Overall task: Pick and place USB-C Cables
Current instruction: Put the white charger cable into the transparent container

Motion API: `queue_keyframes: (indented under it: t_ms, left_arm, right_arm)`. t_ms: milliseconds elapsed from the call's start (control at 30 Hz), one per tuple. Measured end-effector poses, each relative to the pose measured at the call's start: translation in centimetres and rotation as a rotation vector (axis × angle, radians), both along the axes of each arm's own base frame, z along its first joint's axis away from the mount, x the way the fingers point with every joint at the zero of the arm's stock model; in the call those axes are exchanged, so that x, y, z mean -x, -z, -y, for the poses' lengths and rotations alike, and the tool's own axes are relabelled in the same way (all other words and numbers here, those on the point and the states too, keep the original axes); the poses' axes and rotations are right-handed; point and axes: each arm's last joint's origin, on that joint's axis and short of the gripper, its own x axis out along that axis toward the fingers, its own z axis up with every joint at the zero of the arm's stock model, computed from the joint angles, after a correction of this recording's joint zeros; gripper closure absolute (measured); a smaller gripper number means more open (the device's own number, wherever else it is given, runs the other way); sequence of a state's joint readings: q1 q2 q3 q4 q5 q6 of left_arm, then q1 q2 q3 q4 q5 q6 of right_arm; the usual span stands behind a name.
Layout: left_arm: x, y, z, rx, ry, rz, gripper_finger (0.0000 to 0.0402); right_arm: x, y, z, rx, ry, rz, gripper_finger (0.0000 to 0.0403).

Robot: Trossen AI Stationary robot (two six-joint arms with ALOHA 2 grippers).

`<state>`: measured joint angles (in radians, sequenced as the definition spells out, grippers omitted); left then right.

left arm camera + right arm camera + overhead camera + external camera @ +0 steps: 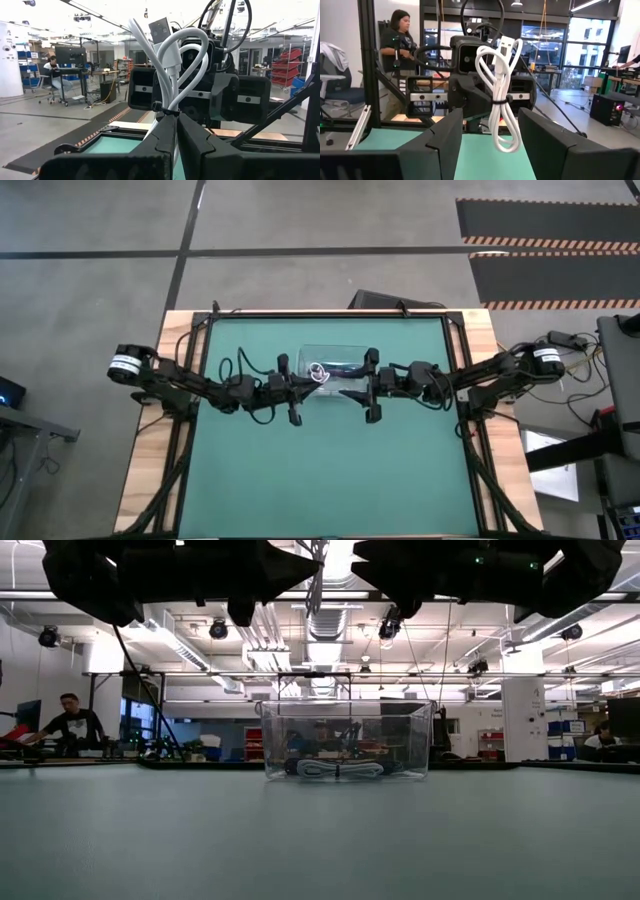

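Note:
A white USB-C cable bundle (320,374), bound by a dark tie, is in the air between my two grippers, above the left part of a clear box (345,350). My left gripper (175,120) is shut on it. My right gripper (490,119) faces it from the table's right, open, one finger on either side of the bundle's lower loop (507,144), not touching. Inside the box a teal-grey cable bundle (335,769) lies on the floor, with a dark one (347,367) beside it. My left gripper pinches the white bundle between its two fingers near the tie at mid-length (165,112), coming level from the table's left, across the strands. The bundle is lifted clear and upright: loops and a plug (161,29) rise above the fingers, and the lower loop hangs below.
The clear box (425,740) stands on the green mat (330,470) toward the far edge, below both grippers. Dark frame rails (462,380) run along the table's sides. People sit at desks in the room behind.

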<state>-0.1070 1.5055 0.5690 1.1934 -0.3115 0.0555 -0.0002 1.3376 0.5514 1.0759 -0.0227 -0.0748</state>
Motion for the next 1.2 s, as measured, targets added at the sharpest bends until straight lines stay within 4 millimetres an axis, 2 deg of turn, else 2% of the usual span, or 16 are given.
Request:
queue_keyframes:
  t_ms: [633, 900, 1200]
  left_arm:
    - [0.0, -0.1, 0.0, 0.014, 0.004, 0.006, 0.0402]
    - [-1.2, 0.5, 0.2, 0.021, 0.011, -0.013, 0.0402]
    - [-2.0, 0.0, 0.2, 0.024, 0.011, 0.006, 0.0402]
  right_arm:
    - [-0.1, -0.2, 0.1, -0.017, 0.022, 0.013, 0.022]
    - [-0.9, -1.4, 0.1, -0.017, 0.02, 0.029, 0.022]
    - [-1.0, -1.3, 0.1, -0.029, 0.018, 0.008, 0.022]
